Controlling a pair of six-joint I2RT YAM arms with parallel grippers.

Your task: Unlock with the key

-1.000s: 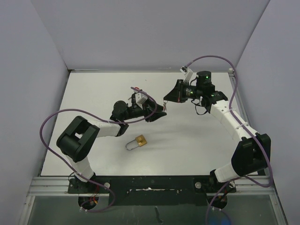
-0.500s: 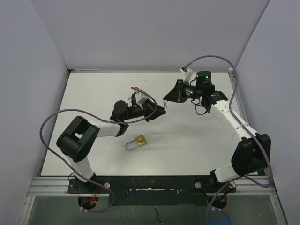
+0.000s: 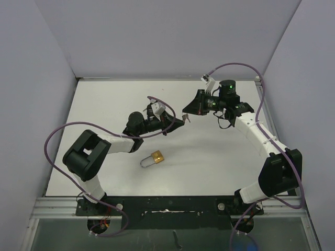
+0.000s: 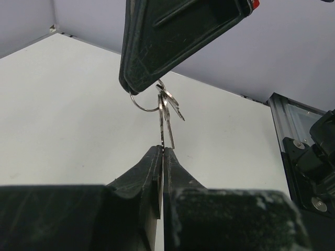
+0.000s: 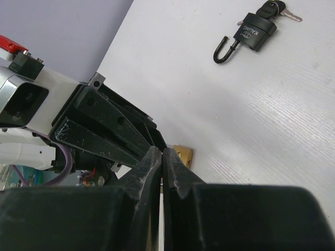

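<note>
The two grippers meet tip to tip in the air over the middle of the surface (image 3: 104, 104). The right gripper (image 3: 186, 116) is clamped shut on the ring end of the keys (image 4: 166, 107), which hang below its tip. The left gripper (image 4: 163, 152) is closed from below on the blade of one key, with no gap between its fingers. Beyond both grippers the white surface runs bare to the back wall (image 3: 167, 42), but for a black lock with keys just beyond the left one. Side walls close it in to the left of the left gripper and to the right of the right one, where a metal rail (image 3: 260, 99) lines the edge just behind the right wrist. The widest bare stretch lies to the right of the brass padlock. The brass padlock (image 3: 155, 157) lies flat on the near side of the left gripper, towards the bases, well apart from both tips, its shackle pointing to the left. From the right wrist, a black lock (image 5: 250, 35) with a key in it lies on the surface far past the right gripper's tips, and the brass padlock shows just below them. A second ago the left gripper stood open, short of the keys; since then it has edged towards the right gripper and shut on the key. The right gripper has kept its place and its hold, and the padlock has not moved.
</note>
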